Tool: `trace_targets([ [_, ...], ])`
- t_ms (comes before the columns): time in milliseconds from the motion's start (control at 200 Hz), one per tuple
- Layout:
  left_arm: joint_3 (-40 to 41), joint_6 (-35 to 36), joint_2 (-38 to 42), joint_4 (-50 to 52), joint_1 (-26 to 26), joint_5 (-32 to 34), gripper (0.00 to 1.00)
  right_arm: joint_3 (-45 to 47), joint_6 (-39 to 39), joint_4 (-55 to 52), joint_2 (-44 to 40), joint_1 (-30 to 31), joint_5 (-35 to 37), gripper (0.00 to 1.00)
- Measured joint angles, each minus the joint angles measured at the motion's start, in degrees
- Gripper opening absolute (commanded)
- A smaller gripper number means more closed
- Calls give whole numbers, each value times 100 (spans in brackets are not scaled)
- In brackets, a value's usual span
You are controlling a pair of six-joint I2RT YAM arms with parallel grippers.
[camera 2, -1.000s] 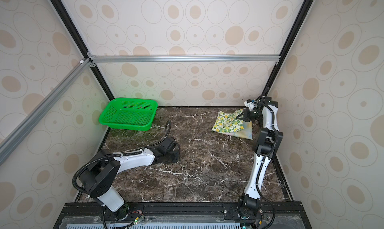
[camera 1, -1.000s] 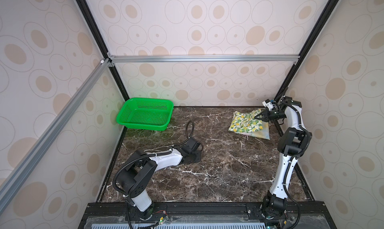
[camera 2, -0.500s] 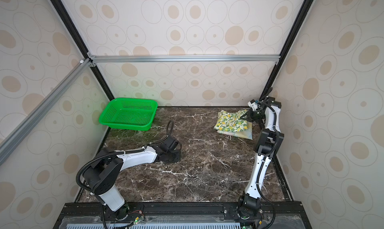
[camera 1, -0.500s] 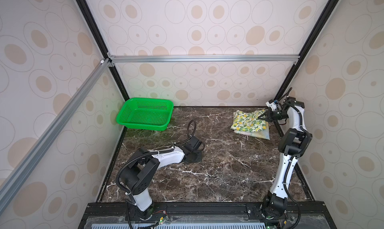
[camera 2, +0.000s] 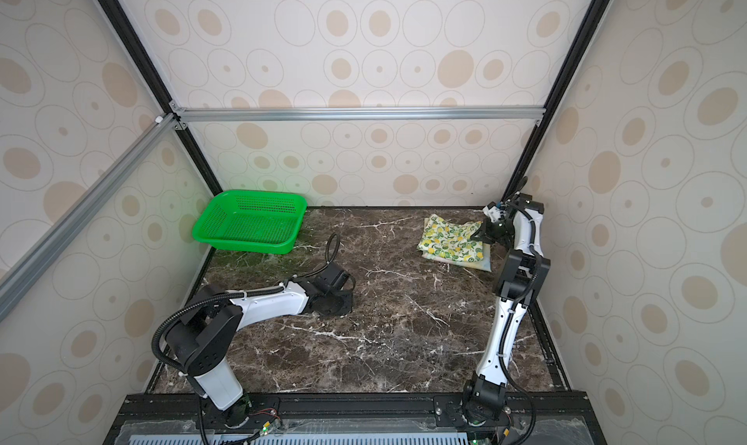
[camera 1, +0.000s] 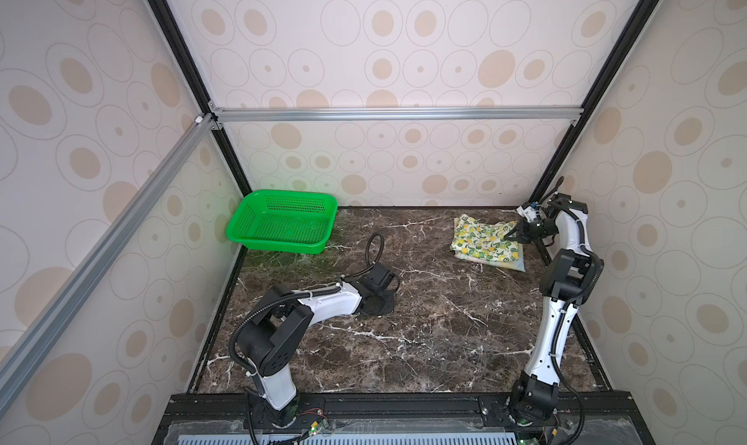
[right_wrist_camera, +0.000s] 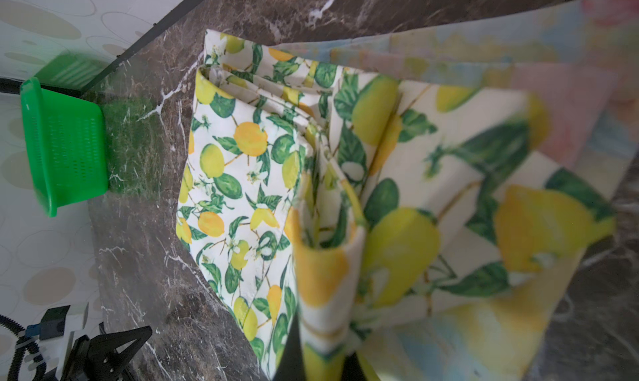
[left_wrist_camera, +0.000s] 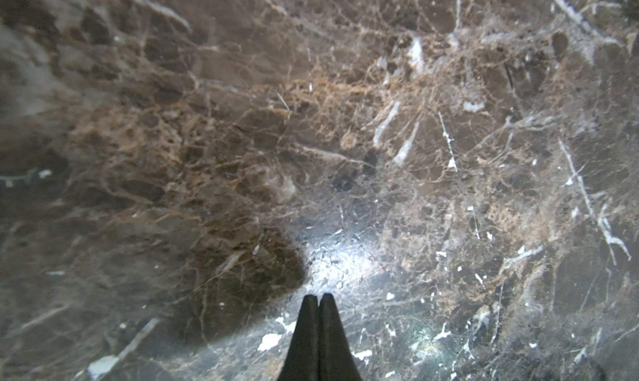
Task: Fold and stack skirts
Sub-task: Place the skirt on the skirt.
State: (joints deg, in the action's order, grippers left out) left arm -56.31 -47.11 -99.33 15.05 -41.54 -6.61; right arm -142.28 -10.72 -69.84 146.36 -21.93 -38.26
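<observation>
The cream lemon-print skirt point(camera 1: 481, 243) point(camera 2: 448, 241) point(right_wrist_camera: 242, 175) lies folded at the far right of the marble table. It rests on the pastel blue-yellow skirt point(camera 1: 515, 264) point(camera 2: 483, 265) point(right_wrist_camera: 449, 50), whose edges stick out from under it. My right gripper point(camera 1: 510, 233) point(camera 2: 477, 233) point(right_wrist_camera: 321, 348) is shut on a raised fold at the lemon skirt's right edge. My left gripper point(camera 1: 376, 303) point(camera 2: 329, 303) point(left_wrist_camera: 318, 298) is shut with nothing in it. It points down at bare marble left of the table's middle, far from both skirts.
A green perforated basket point(camera 1: 283, 224) point(camera 2: 248, 220) point(right_wrist_camera: 62, 144) stands in the far left corner with nothing in it. Patterned walls and black frame posts close in the table on three sides. The right arm stands close to the right wall.
The right gripper has carried the lemon skirt a little to the right and lowered it, so it now lies flatter on the pastel skirt. The left arm has barely moved.
</observation>
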Motion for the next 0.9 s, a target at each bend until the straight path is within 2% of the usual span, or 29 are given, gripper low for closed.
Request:
trace_targets([
  [250, 2, -37, 0, -11, -48, 4, 0, 0, 271, 286, 0, 0, 243, 0],
  [265, 2, -44, 0, -11, -50, 4, 0, 0, 289, 310, 0, 0, 262, 3],
  [315, 0, -52, 0, -15, -63, 9, 0, 0, 387, 385, 0, 2, 341, 22],
  [370, 2, -63, 2, -15, -81, 26, 0, 22, 546, 507, 0, 0, 435, 37],
  [415, 4, -68, 15, -13, -101, 52, 0, 85, 584, 632, -2, 0, 503, 42],
  [660, 337, -179, 442, -85, -133, 173, 0, 1071, 973, 1209, -146, 0, 1193, 47],
  [895, 420, -175, 518, -149, -133, 323, 0, 2546, 1333, 1810, -1473, 0, 1930, 50],
])
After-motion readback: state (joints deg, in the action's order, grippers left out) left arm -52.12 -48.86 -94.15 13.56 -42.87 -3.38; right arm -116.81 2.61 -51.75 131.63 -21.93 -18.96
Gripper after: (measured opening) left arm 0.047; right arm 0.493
